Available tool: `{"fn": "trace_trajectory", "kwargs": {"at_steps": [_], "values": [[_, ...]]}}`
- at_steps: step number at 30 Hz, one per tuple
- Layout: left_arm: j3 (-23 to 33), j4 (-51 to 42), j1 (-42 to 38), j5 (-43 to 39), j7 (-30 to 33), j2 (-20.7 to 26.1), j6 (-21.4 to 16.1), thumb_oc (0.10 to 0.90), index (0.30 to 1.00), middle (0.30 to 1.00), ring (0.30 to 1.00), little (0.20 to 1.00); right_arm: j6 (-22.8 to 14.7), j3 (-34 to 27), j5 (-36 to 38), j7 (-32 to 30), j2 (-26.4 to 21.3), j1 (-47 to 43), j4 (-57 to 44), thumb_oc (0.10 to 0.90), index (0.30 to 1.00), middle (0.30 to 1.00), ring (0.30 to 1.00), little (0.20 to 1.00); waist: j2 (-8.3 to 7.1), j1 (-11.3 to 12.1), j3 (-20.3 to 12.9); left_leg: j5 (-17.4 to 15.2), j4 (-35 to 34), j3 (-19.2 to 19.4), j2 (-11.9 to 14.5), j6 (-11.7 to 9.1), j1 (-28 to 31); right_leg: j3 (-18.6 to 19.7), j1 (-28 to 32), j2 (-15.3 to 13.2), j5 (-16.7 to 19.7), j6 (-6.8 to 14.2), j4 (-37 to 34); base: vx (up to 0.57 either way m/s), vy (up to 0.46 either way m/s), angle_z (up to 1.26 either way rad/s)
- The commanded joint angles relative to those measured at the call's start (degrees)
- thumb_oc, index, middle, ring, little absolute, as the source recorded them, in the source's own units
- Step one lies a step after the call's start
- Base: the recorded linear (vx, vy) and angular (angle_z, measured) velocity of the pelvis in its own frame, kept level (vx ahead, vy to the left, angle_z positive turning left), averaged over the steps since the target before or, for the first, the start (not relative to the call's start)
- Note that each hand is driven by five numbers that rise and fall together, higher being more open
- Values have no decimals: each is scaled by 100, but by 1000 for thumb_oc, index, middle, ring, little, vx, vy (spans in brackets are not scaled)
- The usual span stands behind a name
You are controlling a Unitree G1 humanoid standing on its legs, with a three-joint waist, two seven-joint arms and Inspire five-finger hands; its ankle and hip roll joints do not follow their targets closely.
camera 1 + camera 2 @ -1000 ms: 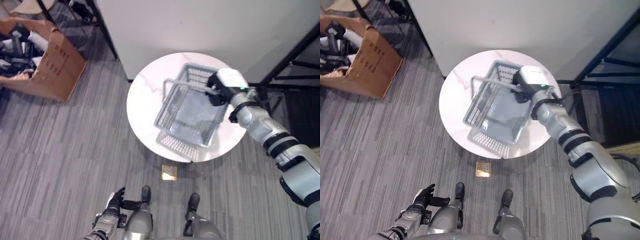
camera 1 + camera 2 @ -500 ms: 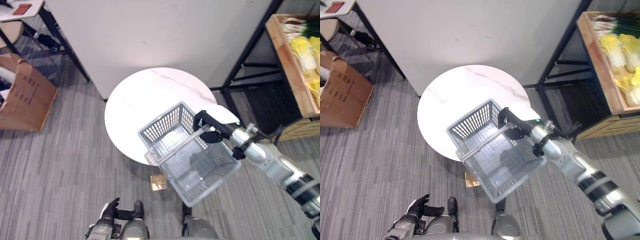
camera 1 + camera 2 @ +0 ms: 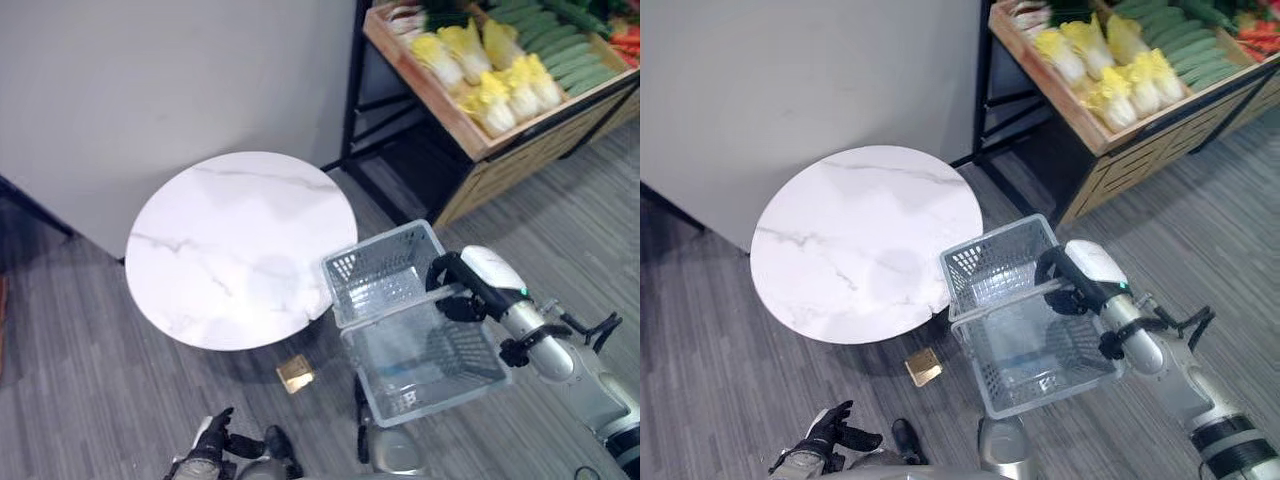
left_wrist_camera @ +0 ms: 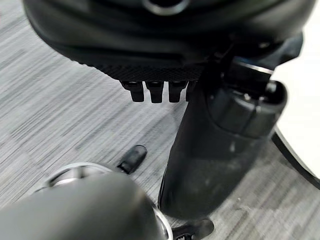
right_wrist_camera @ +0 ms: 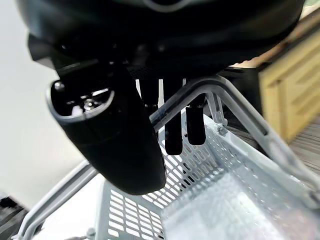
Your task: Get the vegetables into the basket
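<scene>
My right hand (image 3: 468, 284) is shut on the handle (image 5: 200, 95) of the grey plastic basket (image 3: 412, 330). The empty basket hangs tilted above the carpet, just right of the round table. In the right wrist view my fingers (image 5: 172, 131) curl round the handle bar. The vegetables lie in a wooden crate shelf (image 3: 470, 135) at the upper right: yellow cabbages (image 3: 495, 85), green cucumbers (image 3: 550, 45) and red ones (image 3: 1260, 35) at the far edge. My left hand (image 3: 830, 435) hangs low near the bottom edge, fingers relaxed and empty.
The round white marble table (image 3: 235, 250) stands bare to the left of the basket. A black shelf frame (image 3: 350, 90) rises beside the crate, against a pale wall. A small brass floor plate (image 3: 295, 373) sits in the grey carpet.
The whole view has swung right, bringing the vegetable shelf in. The basket has come off the table and moved right with my right hand, now hanging beside the table.
</scene>
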Motion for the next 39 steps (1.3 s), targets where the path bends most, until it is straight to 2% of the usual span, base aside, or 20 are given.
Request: {"fn": "trace_trajectory", "kwargs": {"at_steps": [1, 2, 4, 7, 8, 12, 15, 16, 17, 18, 19, 21, 23, 24, 27, 33, 37, 38, 39], "values": [[11, 141, 95, 109, -38, 84, 8, 900, 1000, 1000, 1000, 1000, -406, -411, 240, -536, -16, -1078, -711, 400, 300, 300, 300, 300, -256, 140, -225, -250, 86, -351, -299, -154, -104, 615, 544, -377, -13, 460, 44, -34, -73, -84], [21, 134, 122, 108, -47, 99, 7, 900, 1000, 1000, 1000, 1000, -407, -380, 221, -522, -4, -1086, -718, 400, 300, 300, 300, 300, -283, 164, -264, -235, 85, -292, -299, -173, -108, 620, 618, -314, -15, 475, -116, -26, -97, -67], [82, 158, 150, 151, -43, 105, 32, 900, 1000, 1000, 1000, 1000, -430, -249, 130, -562, 44, -1213, -749, 400, 300, 300, 300, 300, -309, 250, -315, -179, 176, 15, -169, -271, -93, 397, 675, -199, -38, 462, -446, 27, -220, -71], [105, 193, 76, 153, -3, 65, 44, 900, 1000, 1000, 1000, 1000, -450, -336, 110, -588, -6, -1097, -827, 400, 300, 300, 300, 300, -270, 171, -320, -66, 244, 29, -3, -403, -102, 500, 761, 41, -151, 371, -689, 57, -276, -64], [96, 187, 50, 132, 15, 21, 36, 900, 1000, 1000, 1000, 1000, -465, -422, 120, -615, -61, -1014, -905, 400, 300, 300, 300, 300, -201, 111, -302, 19, 243, 70, 89, -485, -82, 536, 778, 159, -208, 312, -749, 32, -206, -40], [44, 176, -7, 160, 29, -29, 26, 900, 1000, 1000, 1000, 1000, -470, -549, 143, -641, -98, -860, -937, 400, 300, 300, 300, 300, -130, 49, -293, 103, 346, 79, 256, -626, -100, 576, 820, 282, -256, 250, -828, 26, -176, -20], [93, 134, -56, 167, 91, -35, 7, 900, 1000, 1000, 1000, 1000, -502, -735, 95, -707, -212, -673, -993, 400, 300, 300, 300, 300, -141, -16, -269, 74, 1048, 93, 586, -843, -257, 622, 991, 438, -340, 126, -1042, 65, -262, -3], [170, 72, -65, 6, 146, -61, -16, 900, 1000, 1000, 1000, 1000, -499, -754, 78, -730, -237, -655, -971, 400, 300, 300, 300, 300, -124, 119, -171, 118, 1471, -614, 537, -929, -476, 805, 1096, 596, -415, 34, -1144, 73, -215, -8], [167, 71, -68, 3, 147, -62, -16, 900, 1000, 1000, 1000, 1000, -500, -756, 77, -732, -238, -656, -969, 400, 300, 300, 300, 300, -120, 108, -166, 112, 1493, -635, 546, -935, -489, 790, 1106, 601, -417, 30, -1151, -15, -140, -31], [214, 1, -48, -97, 196, -92, -64, 900, 1000, 1000, 1000, 1000, -490, -709, 37, -746, -252, -714, -895, 400, 300, 300, 300, 300, -137, 238, -113, 175, 1379, -1265, 192, -765, -715, 879, 1047, 630, -307, -23, -1227, -51, -60, -59], [203, -27, -25, -170, 224, -125, -73, 900, 1000, 1000, 1000, 1000, -503, -654, 25, -756, -242, -766, -866, 400, 300, 300, 300, 300, -156, 303, -99, 54, 1207, -1628, 22, -691, -837, 1059, 1027, 644, -264, -9, -1264, -31, -79, -91], [183, -27, 27, -200, 239, -133, -104, 900, 1000, 1000, 1000, 1000, -514, -552, 13, -756, -263, -886, -808, 400, 300, 300, 300, 300, -184, 380, -103, 71, 822, -2090, -25, -618, -931, 1401, 963, 684, -180, 27, -1335, 70, -57, -114], [127, -25, 7, -164, 242, -134, -130, 900, 1000, 1000, 1000, 1000, -540, -515, 30, -754, -269, -943, -739, 400, 300, 300, 300, 300, -200, 451, -111, 241, 582, -2386, -7, -615, -1054, 1647, 916, 746, -143, 37, -1365, 73, -26, -110], [127, -24, 3, -164, 242, -133, -130, 900, 1000, 1000, 1000, 1000, -541, -517, 30, -754, -268, -945, -739, 400, 300, 300, 300, 300, -203, 453, -121, 265, 568, -2383, -9, -613, -1067, 1650, 896, 745, -127, 34, -1370, 88, 7, -99], [24, 40, -61, -143, 259, -131, -138, 900, 1000, 1000, 1000, 1000, -562, -405, 26, -755, -283, -1025, -641, 400, 300, 300, 300, 300, -165, 557, -89, 500, 257, -3075, -141, -682, -1213, 2046, 929, 871, -198, -8, -1335, 103, 56, -131], [-47, 147, -155, -36, 236, -132, -108, 900, 1000, 1000, 1000, 1000, -488, -437, -39, -726, -221, -911, -637, 400, 300, 300, 300, 300, -137, 426, -122, 337, 188, -2763, -241, -551, -943, 2405, 927, 805, -276, 35, -1219, 69, 179, -41], [-111, 126, -206, 87, 226, -79, -117, 900, 1000, 1000, 1000, 1000, -443, -448, -58, -708, -104, -823, -600, 400, 300, 300, 300, 300, -200, 344, -142, 148, 169, -2428, -384, -332, -783, 2756, 776, 673, -231, 199, -1061, 44, 234, -33], [-112, 124, -256, 131, 220, -39, -104, 900, 1000, 1000, 1000, 1000, -408, -444, -94, -723, 27, -793, -577, 400, 300, 300, 300, 300, -242, 298, -130, 79, 139, -2304, -447, -237, -708, 2875, 662, 632, -151, 316, -961, 18, 208, -37], [-110, 124, -256, 131, 219, -36, -104, 900, 1000, 1000, 1000, 1000, -406, -443, -96, -724, 30, -794, -578, 400, 300, 300, 300, 300, -248, 311, -131, 77, 137, -2289, -449, -234, -705, 2892, 652, 631, -155, 320, -952, 0, 185, -47]]}}
